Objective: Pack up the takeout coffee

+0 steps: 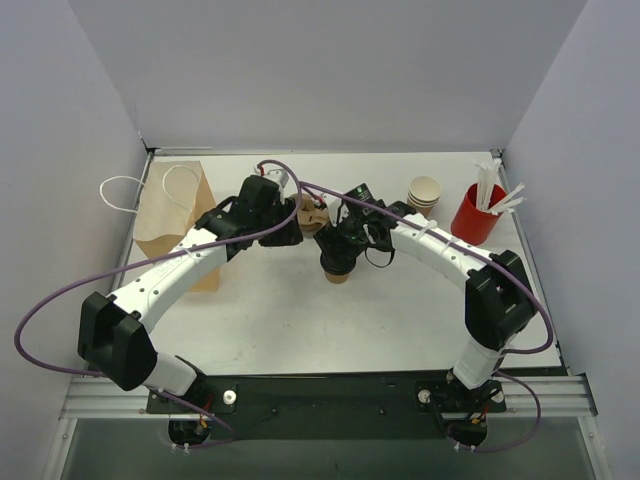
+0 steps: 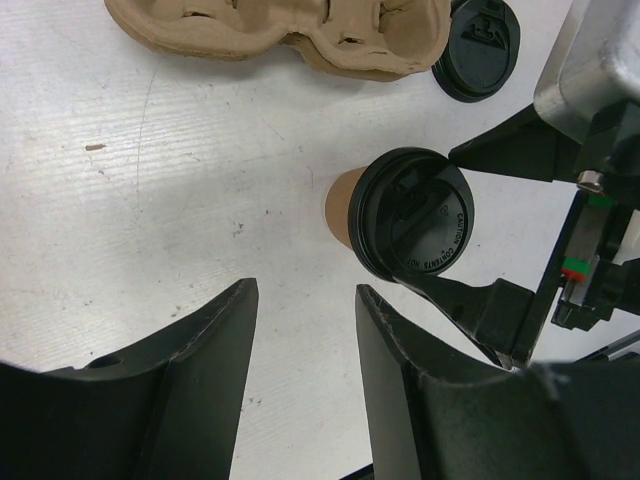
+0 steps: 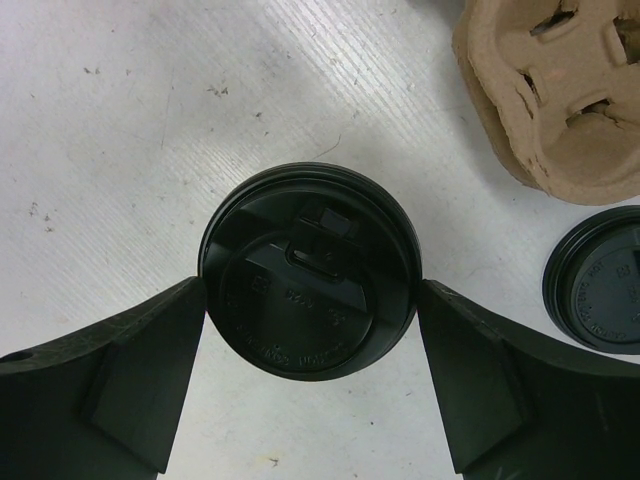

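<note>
The takeout coffee is a tan kraft cup (image 1: 338, 274) with a black lid (image 3: 310, 290), upright at the table's middle. It also shows in the left wrist view (image 2: 345, 208). My right gripper (image 3: 312, 300) is shut on it, one finger against each side of the lid. It sits over the cup in the top view (image 1: 342, 250). My left gripper (image 2: 305, 290) is open and empty over bare table just left of the cup, and shows in the top view (image 1: 285, 232). The brown pulp carrier (image 1: 312, 213) lies just behind the cup, its slots empty (image 2: 290, 30) (image 3: 560, 90).
A spare black lid (image 2: 480, 50) (image 3: 600, 290) lies beside the carrier. A paper bag with white handles (image 1: 175, 215) stands at the left. A stack of tan cups (image 1: 424, 193) and a red cup with white straws (image 1: 477, 213) stand at the back right.
</note>
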